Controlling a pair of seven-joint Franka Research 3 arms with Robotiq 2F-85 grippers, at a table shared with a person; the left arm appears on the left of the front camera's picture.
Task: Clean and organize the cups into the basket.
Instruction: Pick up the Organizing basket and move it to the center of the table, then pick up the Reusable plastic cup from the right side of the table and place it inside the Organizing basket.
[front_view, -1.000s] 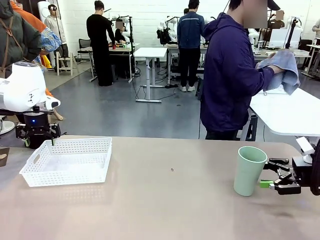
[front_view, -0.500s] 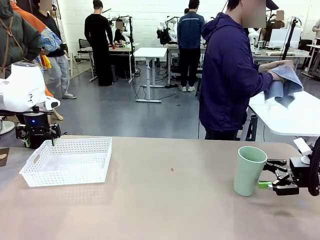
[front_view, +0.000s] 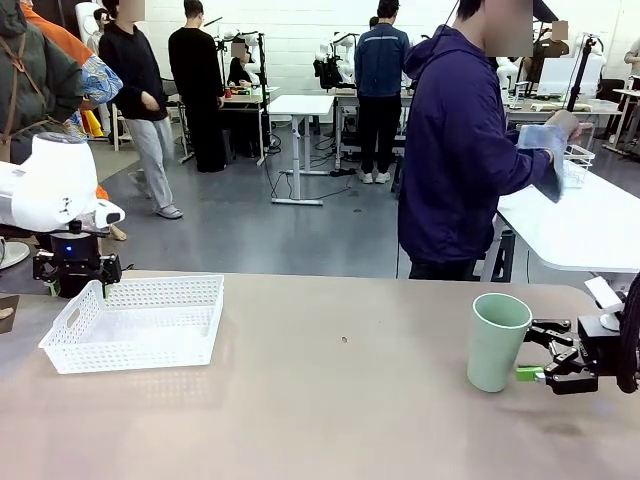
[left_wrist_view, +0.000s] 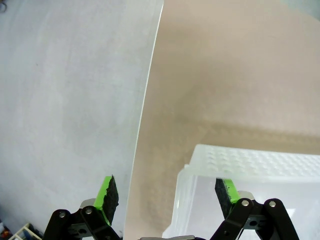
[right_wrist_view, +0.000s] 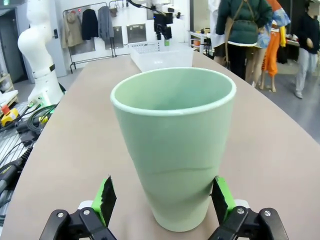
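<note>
The pale mint green cup (front_view: 498, 342) stands upright on the table at the right. My right gripper (front_view: 534, 352) is open at its right side. In the right wrist view the cup (right_wrist_view: 174, 145) rises between the green pads (right_wrist_view: 105, 196), with a small gap on the left only. The white lattice basket (front_view: 160, 288) sits empty at the left. My left gripper (front_view: 75, 272) hangs just behind its far left corner and is open. In the left wrist view the left gripper (left_wrist_view: 167, 192) straddles the basket's corner (left_wrist_view: 250, 162). The tan-brown cup is out of view.
A person in a navy hoodie (front_view: 455, 150) stands beyond the table's far edge, turned to a white side table (front_view: 580, 225), holding a blue cloth (front_view: 545, 150). A wire-frame basket (front_view: 578, 162) stands there. The table edge (left_wrist_view: 145, 110) runs beside the left gripper.
The person has swung the blue cloth from over the side table up toward the chest. My left gripper has sunk slightly. The cup and right gripper have barely moved.
</note>
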